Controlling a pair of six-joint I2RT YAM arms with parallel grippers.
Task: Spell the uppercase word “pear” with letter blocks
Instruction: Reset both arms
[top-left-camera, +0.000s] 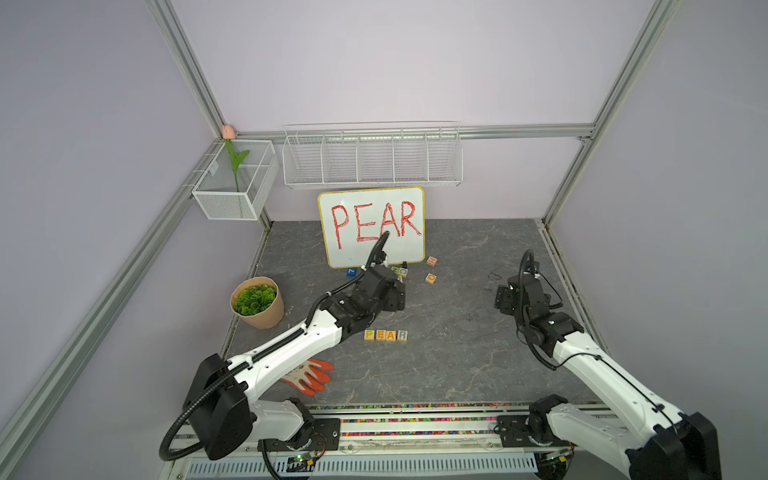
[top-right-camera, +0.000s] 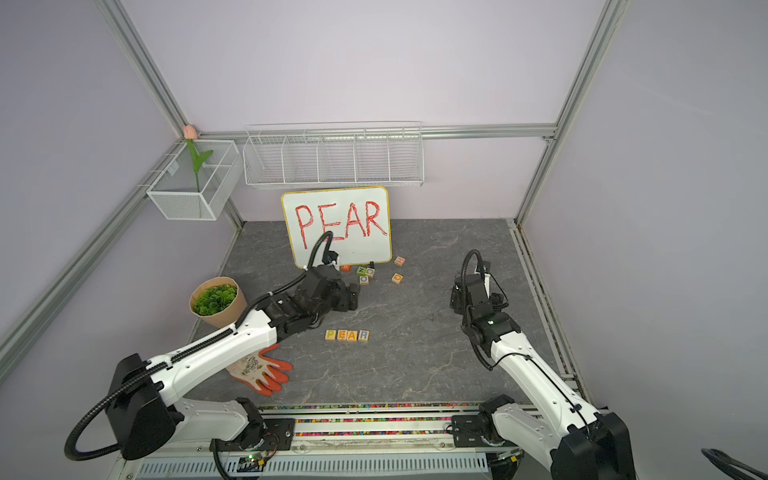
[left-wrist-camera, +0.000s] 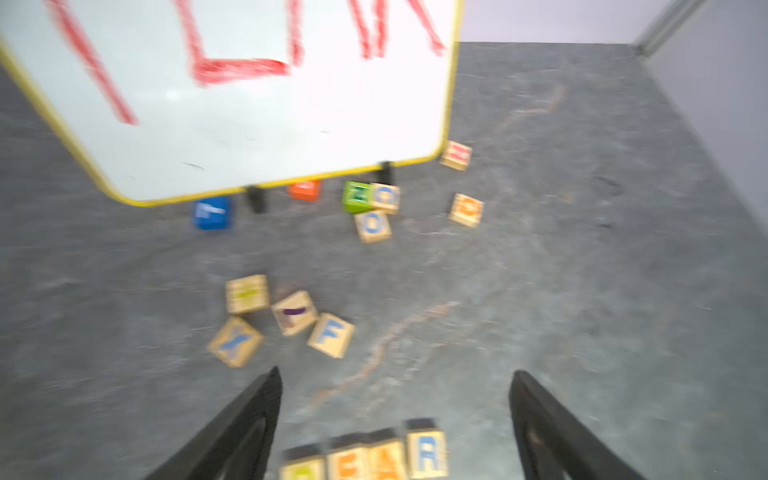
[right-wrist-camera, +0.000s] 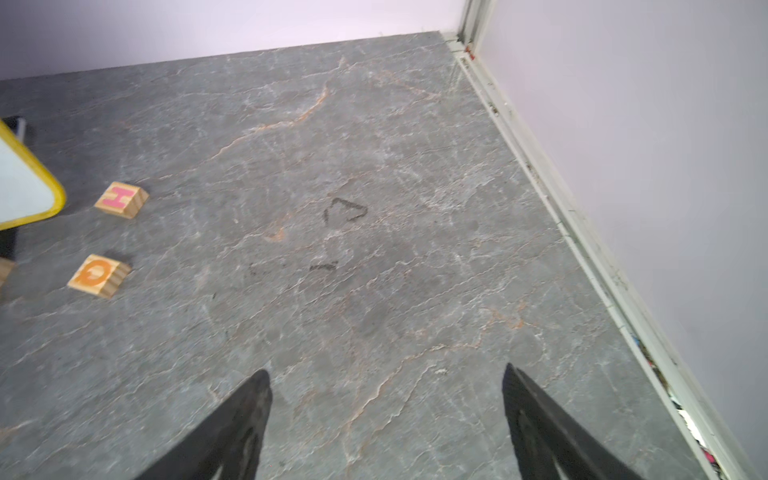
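Four letter blocks (top-left-camera: 385, 335) lie side by side in a row that reads P, E, A, R in both top views (top-right-camera: 347, 335). The left wrist view, blurred, shows them as P (left-wrist-camera: 302, 469), E (left-wrist-camera: 348, 461), A (left-wrist-camera: 386, 457) and R (left-wrist-camera: 427, 455). My left gripper (left-wrist-camera: 397, 374) hangs above the table just behind the row, open, with nothing between its fingers; it shows from above (top-left-camera: 395, 296). My right gripper (right-wrist-camera: 384, 370) stands open over bare table at the right (top-left-camera: 505, 297), far from the row.
A yellow-rimmed whiteboard (top-left-camera: 371, 226) with red PEAR leans at the back. Loose blocks lie before it: H (top-left-camera: 432, 261), an orange-lettered one (top-left-camera: 431, 278), a small cluster (top-left-camera: 401, 272), a blue one (top-left-camera: 351, 272), and several near F (left-wrist-camera: 330, 334). Plant pot (top-left-camera: 257, 303) and glove (top-left-camera: 309, 376) at left.
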